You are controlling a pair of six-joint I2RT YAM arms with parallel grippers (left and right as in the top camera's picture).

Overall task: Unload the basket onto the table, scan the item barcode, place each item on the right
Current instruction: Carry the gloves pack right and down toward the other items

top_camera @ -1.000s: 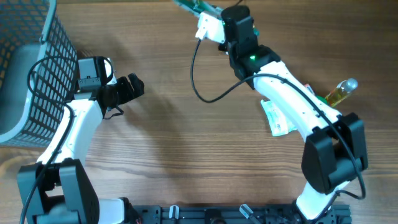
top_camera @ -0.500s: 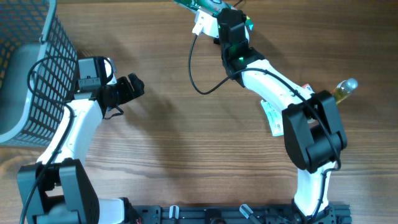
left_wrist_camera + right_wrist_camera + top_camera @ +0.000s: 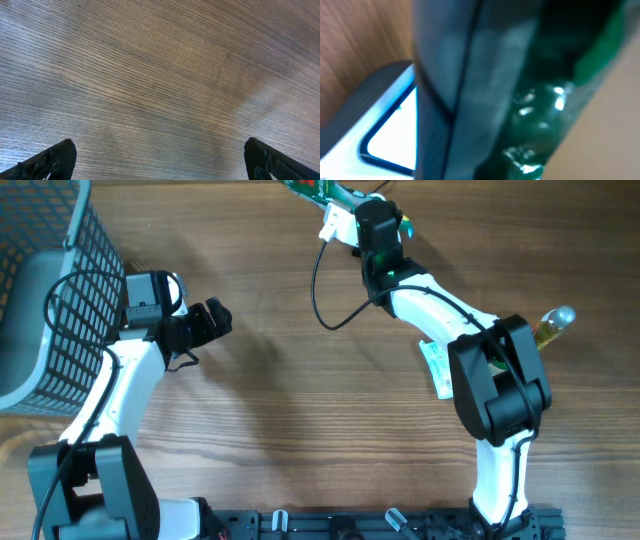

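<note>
The item is a shiny green packet [image 3: 318, 189] held at the table's far edge, top centre of the overhead view. My right gripper [image 3: 345, 200] is shut on it. In the right wrist view the green packet [image 3: 547, 110] fills the frame, blurred and very close. Beside it at lower left is a white, blue-edged lit panel [image 3: 392, 125]. No barcode can be made out. My left gripper [image 3: 214, 320] hovers over bare wood at the left, open, with nothing between its fingers [image 3: 50, 161].
A dark mesh basket [image 3: 45, 290] stands at the far left. A white and green packet [image 3: 441, 370] lies under my right arm. A bottle of yellow liquid [image 3: 550, 326] lies at the right. A black cable [image 3: 322, 290] loops from the right wrist.
My right arm has swung its elbow inward and upward while its wrist stays at the far edge with the green packet. The left arm has not moved.
</note>
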